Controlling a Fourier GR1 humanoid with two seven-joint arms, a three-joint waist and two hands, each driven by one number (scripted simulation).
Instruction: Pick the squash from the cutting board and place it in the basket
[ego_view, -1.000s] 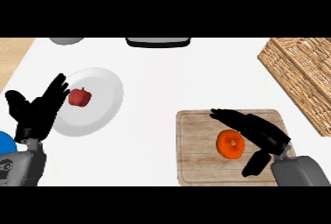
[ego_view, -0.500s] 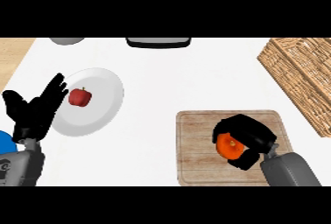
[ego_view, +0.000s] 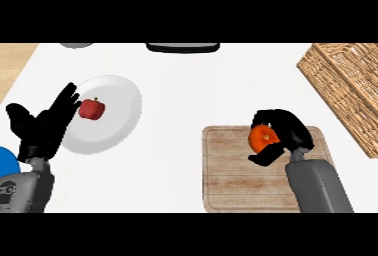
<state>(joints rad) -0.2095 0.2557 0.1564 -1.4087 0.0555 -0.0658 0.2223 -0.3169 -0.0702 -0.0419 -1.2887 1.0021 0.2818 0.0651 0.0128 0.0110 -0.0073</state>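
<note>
Curling round the squash (ego_view: 261, 137), the right hand (ego_view: 284, 136) grips it over the board (ego_view: 236, 180), a pale wooden slab with rounded corners. One squash, round, smooth, bright orange. Woven basket (ego_view: 347, 85) sits at right, well apart. Left hand (ego_view: 44, 127) rests with fingers straight beside one white round plate (ego_view: 118, 107) bearing one red fruit (ego_view: 91, 108).

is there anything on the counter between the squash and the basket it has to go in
Nothing visible. The right hand is curled round the squash over the cutting board, and only bare white counter lies between it and the basket at the upper right. The plate is far off left.
</note>
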